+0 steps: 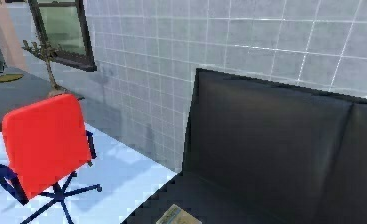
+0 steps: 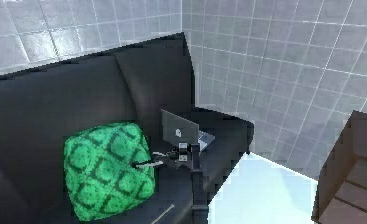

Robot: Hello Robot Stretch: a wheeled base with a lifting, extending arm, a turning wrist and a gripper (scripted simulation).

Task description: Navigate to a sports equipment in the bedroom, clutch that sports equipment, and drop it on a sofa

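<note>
A black sofa (image 2: 101, 100) runs along the grey tiled wall, and its back and seat also appear on the forward view's right (image 1: 271, 140). My arm rises from the arm side view's bottom edge, and my gripper (image 2: 154, 159) reaches over the sofa seat with its fingers against a green patterned cushion (image 2: 106, 165). The cushion lies right behind the gripper's far end, so I cannot tell whether it holds anything. No shape that I could name as sports equipment stands out.
An open grey laptop (image 2: 181, 128) sits on the sofa seat just beyond the arm. A brown wooden piece of furniture (image 2: 346, 175) stands at the arm side view's right. A red office chair (image 1: 49, 140) stands on pale floor below a window (image 1: 63, 28). A small flat thing (image 1: 173, 215) lies on the seat.
</note>
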